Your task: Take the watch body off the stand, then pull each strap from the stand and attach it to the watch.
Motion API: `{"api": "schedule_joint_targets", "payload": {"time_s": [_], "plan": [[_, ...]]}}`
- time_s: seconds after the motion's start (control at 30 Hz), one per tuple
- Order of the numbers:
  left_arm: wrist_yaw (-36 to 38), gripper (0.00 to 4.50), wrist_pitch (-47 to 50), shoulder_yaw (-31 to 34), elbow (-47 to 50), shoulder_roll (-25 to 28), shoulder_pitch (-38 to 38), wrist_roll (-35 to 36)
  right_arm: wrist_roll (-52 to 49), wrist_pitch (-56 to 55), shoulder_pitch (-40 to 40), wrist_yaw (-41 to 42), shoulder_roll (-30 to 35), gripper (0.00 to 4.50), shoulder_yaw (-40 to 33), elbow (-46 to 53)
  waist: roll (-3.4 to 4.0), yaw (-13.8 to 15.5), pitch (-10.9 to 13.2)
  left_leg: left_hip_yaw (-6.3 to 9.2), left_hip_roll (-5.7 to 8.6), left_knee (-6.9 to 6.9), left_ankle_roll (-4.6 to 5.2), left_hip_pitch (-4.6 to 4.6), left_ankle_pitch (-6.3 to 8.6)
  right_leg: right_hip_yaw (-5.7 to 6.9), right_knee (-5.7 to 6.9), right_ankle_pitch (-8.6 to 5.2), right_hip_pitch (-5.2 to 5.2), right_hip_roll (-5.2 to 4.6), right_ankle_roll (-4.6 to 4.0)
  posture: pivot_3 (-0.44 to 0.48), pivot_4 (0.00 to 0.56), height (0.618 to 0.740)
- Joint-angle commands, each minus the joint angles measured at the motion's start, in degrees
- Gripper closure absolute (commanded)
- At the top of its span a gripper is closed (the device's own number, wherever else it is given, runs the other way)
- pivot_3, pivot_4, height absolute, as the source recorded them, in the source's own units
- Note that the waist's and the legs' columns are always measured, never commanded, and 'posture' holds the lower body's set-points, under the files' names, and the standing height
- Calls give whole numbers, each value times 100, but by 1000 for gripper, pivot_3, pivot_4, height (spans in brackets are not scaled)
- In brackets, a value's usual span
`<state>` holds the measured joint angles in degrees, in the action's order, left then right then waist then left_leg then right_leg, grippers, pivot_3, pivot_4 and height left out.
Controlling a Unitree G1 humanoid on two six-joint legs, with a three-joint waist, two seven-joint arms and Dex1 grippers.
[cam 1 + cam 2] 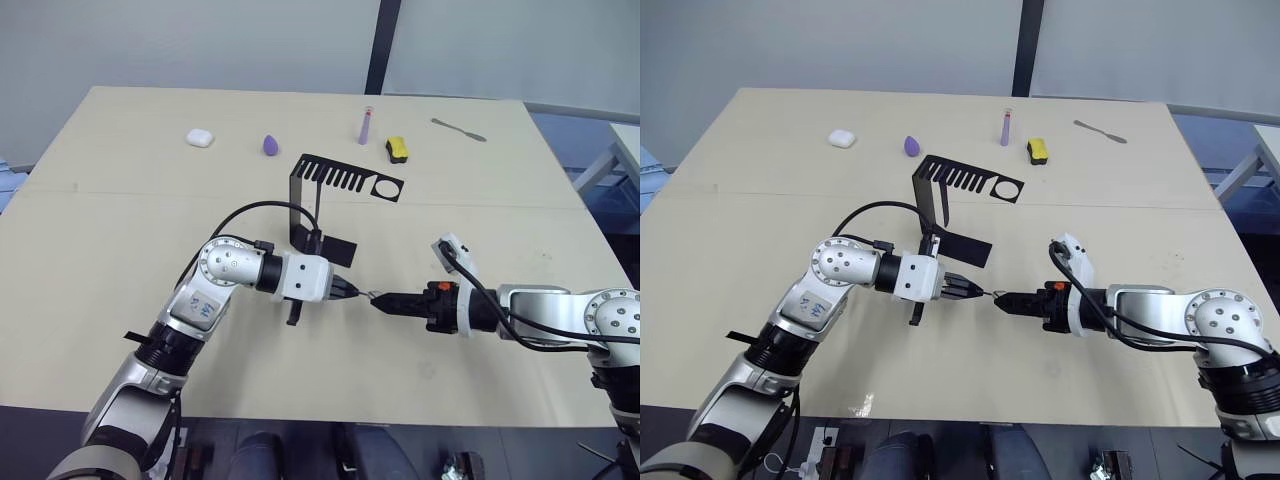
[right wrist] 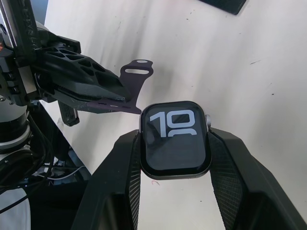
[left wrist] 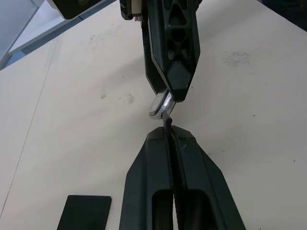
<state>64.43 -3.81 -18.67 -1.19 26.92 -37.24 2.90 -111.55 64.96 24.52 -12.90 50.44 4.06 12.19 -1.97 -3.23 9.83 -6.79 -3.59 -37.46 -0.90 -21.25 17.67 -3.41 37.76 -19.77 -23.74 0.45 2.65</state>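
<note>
The watch body point(image 2: 175, 141), a dark screen with pale digits, sits between the fingers of my right gripper point(image 2: 175, 138), which is shut on it. My left gripper point(image 3: 169, 134) is shut on a thin black strap point(image 2: 130, 91), whose end point(image 3: 167, 120) touches the edge of the watch body point(image 3: 159, 104). The two grippers meet tip to tip over the middle of the table, left gripper point(image 1: 350, 292) facing right gripper point(image 1: 381, 300). The black stand point(image 1: 345, 180) stands just behind them, a strap hanging from its slotted top arm and its ring hole bare.
Along the far side of the table point(image 1: 120, 240) lie a white case point(image 1: 200, 138), a purple egg-shaped piece point(image 1: 271, 145), a purple tube point(image 1: 366, 125), a yellow-and-black block point(image 1: 397, 150) and a metal tool point(image 1: 458, 130).
</note>
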Motion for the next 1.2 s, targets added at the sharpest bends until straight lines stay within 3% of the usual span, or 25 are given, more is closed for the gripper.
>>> {"api": "schedule_joint_targets", "payload": {"time_s": [0.03, 1.2], "plan": [[-59, 4500, -53, -9, 71, -50, 21, 19, -145, -81, 107, 142, -26, 2997, -144, 145, 0, 0, 0, 0, 0, 0, 0, 0, 0, 0, 0, 0, 0, 0, 0, 0, 150, 740], [-110, 4500, -92, -77, -72, -169, -55, -23, -145, -102, 276, 97, -157, 2997, -66, 174, 0, -1, 0, 0, 0, 1, 0, 0, 0, 0, 0, 0, 0, 0, 0, 0, 150, 740]]}}
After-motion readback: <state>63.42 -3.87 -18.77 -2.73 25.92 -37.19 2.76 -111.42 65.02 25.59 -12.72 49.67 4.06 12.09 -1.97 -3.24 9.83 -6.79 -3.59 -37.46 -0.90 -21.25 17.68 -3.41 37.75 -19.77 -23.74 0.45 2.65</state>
